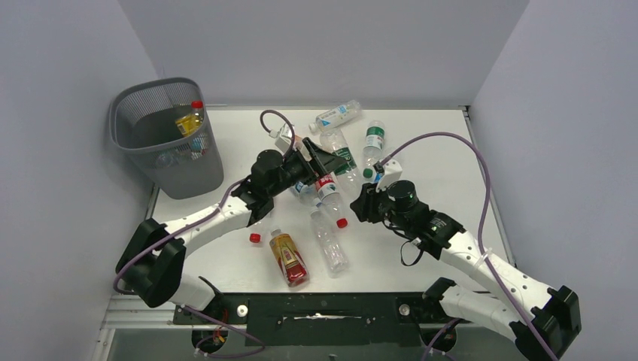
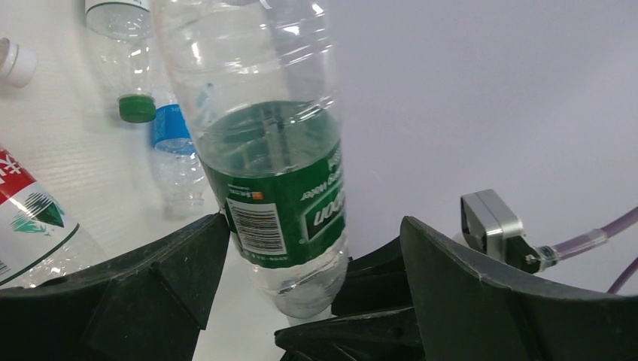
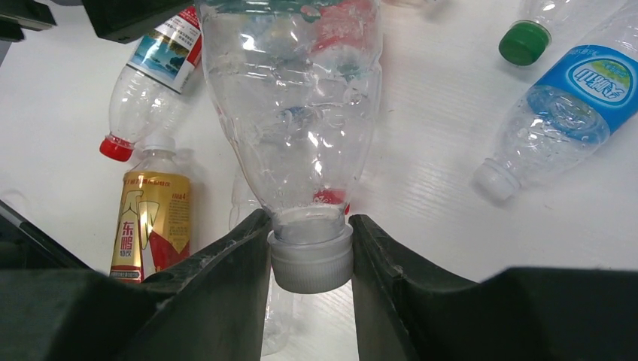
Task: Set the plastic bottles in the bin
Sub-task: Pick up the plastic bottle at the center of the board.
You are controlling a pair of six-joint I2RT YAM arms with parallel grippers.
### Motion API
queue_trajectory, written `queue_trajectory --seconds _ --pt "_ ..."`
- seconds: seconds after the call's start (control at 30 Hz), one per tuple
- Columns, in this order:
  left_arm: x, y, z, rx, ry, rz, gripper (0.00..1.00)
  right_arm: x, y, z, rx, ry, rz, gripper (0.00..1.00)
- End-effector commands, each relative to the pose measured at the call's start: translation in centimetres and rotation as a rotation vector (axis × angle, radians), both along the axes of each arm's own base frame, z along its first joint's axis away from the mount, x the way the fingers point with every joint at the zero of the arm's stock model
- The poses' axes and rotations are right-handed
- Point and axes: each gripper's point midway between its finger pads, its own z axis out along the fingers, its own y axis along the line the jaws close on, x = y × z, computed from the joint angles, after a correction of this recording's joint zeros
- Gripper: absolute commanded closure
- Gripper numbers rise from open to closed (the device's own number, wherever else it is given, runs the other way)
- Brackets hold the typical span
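Note:
A clear plastic bottle with a green label point(image 2: 278, 188) point(image 1: 344, 159) lies with its rounded end between the wide-apart jaws of my left gripper point(image 2: 312, 226) point(image 1: 320, 154). The left finger touches the label, and a gap shows on the right. My right gripper point(image 3: 310, 226) point(image 1: 360, 201) is shut on the white cap point(image 3: 311, 259) of a clear bottle point(image 3: 293, 98) with a green tint at its far end; it looks like the same bottle. The wire-mesh bin point(image 1: 184, 169) stands at the far left and holds a yellow bottle point(image 1: 189, 119).
Loose bottles lie around the grippers: a gold-labelled one point(image 1: 289, 259), a bare clear one point(image 1: 329, 241), a red-labelled one point(image 1: 329, 194), a blue-labelled one point(image 1: 336, 116) and a green-labelled one point(image 1: 374, 139). A red cap point(image 1: 255, 238) sits on a bottle.

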Motion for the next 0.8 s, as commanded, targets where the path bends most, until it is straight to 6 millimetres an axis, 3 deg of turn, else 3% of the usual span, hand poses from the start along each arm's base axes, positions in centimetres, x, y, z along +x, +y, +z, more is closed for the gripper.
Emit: queue_trajectory --seconds 0.0,0.47,0.77 --pt "-0.2 0.6 5.2 -0.090 -0.126 0.018 0.15 1.3 0.5 2.9 0.056 -0.078 -0.036 0.79" --pt "0.0 1.2 6.0 -0.095 -0.148 0.060 0.15 1.6 0.6 2.1 0.034 -0.066 -0.036 0.79" --pt "0.2 0.2 4.6 -0.083 -0.129 0.043 0.15 1.6 1.1 2.9 0.052 -0.080 -0.017 0.79"
